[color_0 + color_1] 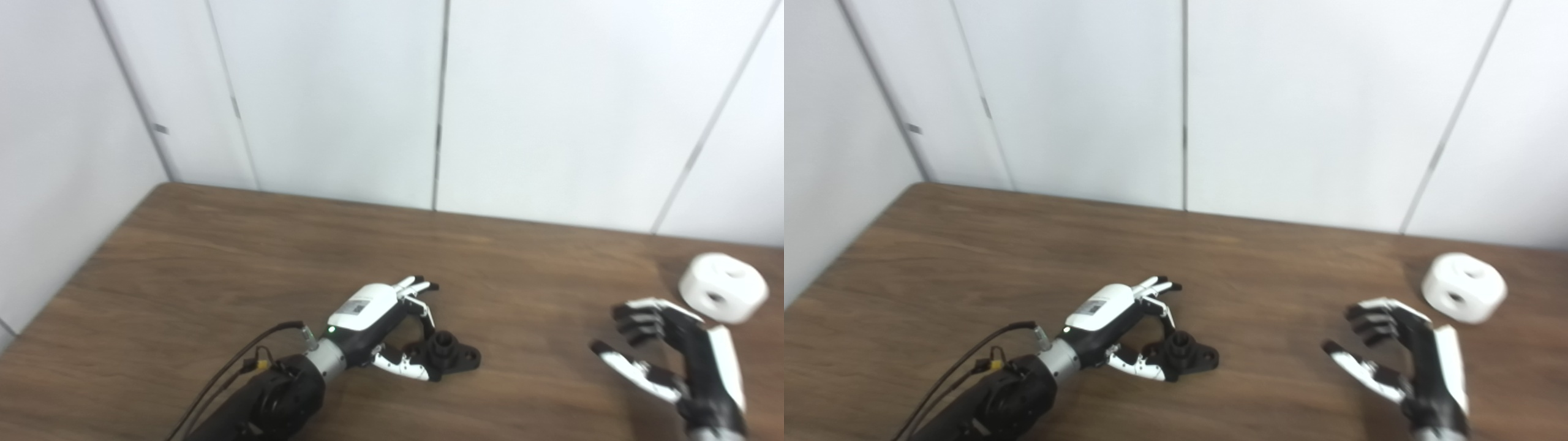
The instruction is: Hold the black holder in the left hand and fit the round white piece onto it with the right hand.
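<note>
The black holder (452, 355) lies flat on the wooden table (245, 257), its short round post pointing up. My left hand (376, 315) holds its left side between the thumb and the bent index finger, and the other fingers stretch out beyond, off it. The round white piece (723, 288), with holes in its top and side, sits on the table at the far right. My right hand (670, 349) is open and empty, fingers curled, just to the near left of the white piece and apart from it. Both hands also show in the right eye view, left (1115, 312) and right (1402, 349).
White wall panels (392, 104) stand directly behind the table's far edge and along its left side. Black cables (226, 373) run along my left forearm at the bottom left.
</note>
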`<state>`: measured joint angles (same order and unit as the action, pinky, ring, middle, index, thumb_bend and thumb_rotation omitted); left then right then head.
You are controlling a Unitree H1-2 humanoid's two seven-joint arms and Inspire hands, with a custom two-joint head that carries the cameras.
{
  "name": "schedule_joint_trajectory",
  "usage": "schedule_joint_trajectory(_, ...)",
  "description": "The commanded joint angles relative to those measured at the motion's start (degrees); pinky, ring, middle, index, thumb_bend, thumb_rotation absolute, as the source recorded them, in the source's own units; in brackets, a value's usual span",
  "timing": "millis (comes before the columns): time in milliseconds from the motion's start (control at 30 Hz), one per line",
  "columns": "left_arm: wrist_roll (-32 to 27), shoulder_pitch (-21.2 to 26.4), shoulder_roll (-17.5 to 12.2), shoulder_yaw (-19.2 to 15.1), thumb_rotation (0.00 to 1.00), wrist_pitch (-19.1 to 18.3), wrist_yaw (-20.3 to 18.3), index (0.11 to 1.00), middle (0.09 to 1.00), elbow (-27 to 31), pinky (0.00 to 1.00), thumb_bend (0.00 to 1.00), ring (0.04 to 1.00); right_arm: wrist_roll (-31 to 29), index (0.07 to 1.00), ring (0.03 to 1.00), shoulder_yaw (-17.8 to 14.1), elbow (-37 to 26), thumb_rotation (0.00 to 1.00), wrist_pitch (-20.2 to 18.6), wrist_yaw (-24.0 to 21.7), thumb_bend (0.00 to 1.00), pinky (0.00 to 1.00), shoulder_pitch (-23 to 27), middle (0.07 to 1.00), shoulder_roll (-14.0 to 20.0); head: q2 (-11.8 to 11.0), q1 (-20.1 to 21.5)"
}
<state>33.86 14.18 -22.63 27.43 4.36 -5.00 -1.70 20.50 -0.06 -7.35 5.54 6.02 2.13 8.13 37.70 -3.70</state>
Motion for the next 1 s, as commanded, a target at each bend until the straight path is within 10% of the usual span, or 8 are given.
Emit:
schedule_joint_trajectory(0,1.83,-1.32,1.0,3.84,0.06,3.05,-4.02,0.486,0.949,-1.33,0.9,0.52,0.998,0.61,0.496,0.529,0.47,-1.43,0.12,2.92,1.26,0.5,0.42,1.83,0.612,-0.69,0.53,1.27)
schedule_joint_trajectory(500,2.22,0.11,0.53,6.58,0.06,8.24,-6.16,0.487,0.952,-4.8,0.87,0.52,0.989,6.01,0.497,0.545,0.81,-10.83,0.13,-5.49,-3.23,0.5,0.42,3.35,0.629,1.51,-0.64,17.29)
schedule_joint_trajectory(600,2.0,0.11,0.08,6.04,0.06,10.13,-5.63,0.487,0.943,-6.35,0.86,0.52,0.978,15.65,0.497,0.569,1.14,-16.66,0.14,-13.43,-11.37,0.5,0.45,6.49,0.665,7.78,-2.63,22.64)
schedule_joint_trajectory(733,2.13,-0.01,-0.48,5.45,0.06,11.41,-5.77,0.487,0.932,-7.61,0.84,0.52,0.962,32.5,0.754,0.705,2.59,-21.06,0.23,-22.89,-24.89,0.65,0.55,12.13,0.78,15.71,-6.02,29.68)
schedule_joint_trajectory(967,2.19,-0.43,-2.19,4.76,0.06,13.8,-5.9,0.488,0.92,-9.04,0.82,0.52,0.942,54.7,0.838,0.834,3.83,-19.38,0.3,-28.1,-49.14,0.84,0.61,24.73,0.901,22.59,-12.36,40.26)
